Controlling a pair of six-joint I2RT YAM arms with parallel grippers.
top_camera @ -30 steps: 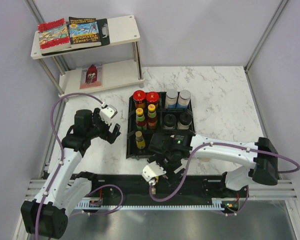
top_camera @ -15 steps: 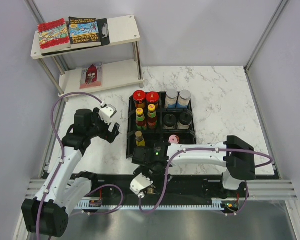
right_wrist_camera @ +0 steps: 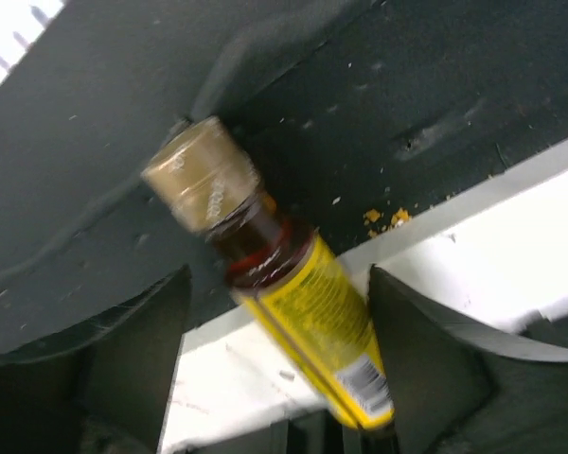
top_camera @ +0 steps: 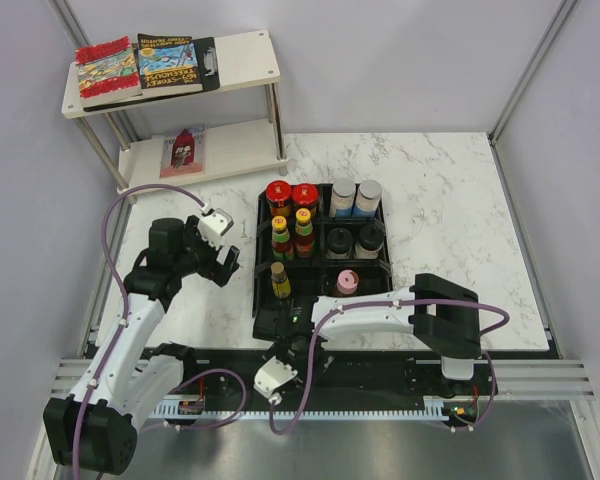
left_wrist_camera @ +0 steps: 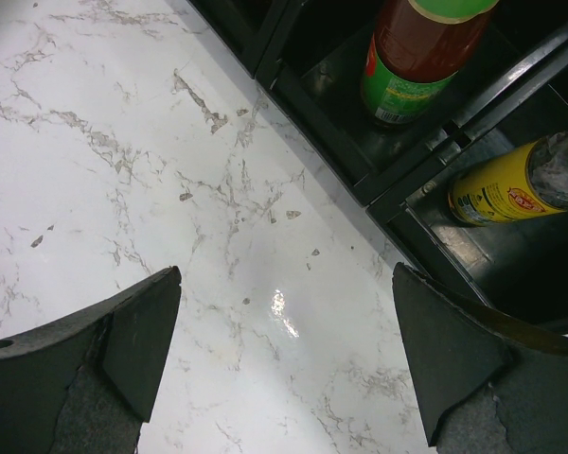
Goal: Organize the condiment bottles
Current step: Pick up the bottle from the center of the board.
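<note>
The tray (top_camera: 260, 262) is sitting mid-surface (top_camera: 450, 200), with the condiment bottles (top_camera: 304, 222) standing in its compartments and a shelf (top_camera: 242, 60) carrying books (top_camera: 170, 62) behind it to the left. The left gripper (left_wrist_camera: 286, 274) is hovering just left of the tray, while the right gripper (right_wrist_camera: 279, 274) is closing around a tilted bottle (right_wrist_camera: 308, 317) in front of it.

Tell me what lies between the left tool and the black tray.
Only bare marble tabletop, shown in the left wrist view; the left tool hangs open beside the black tray.

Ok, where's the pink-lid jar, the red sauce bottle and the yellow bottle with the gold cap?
pink-capped jar (top_camera: 347, 282), top external view, on its pink cap.
red sauce bottle (left_wrist_camera: 419, 43), left wrist view, on its red body.
yellow-labelled bottle (right_wrist_camera: 312, 307), right wrist view, on its yellow label.
</note>
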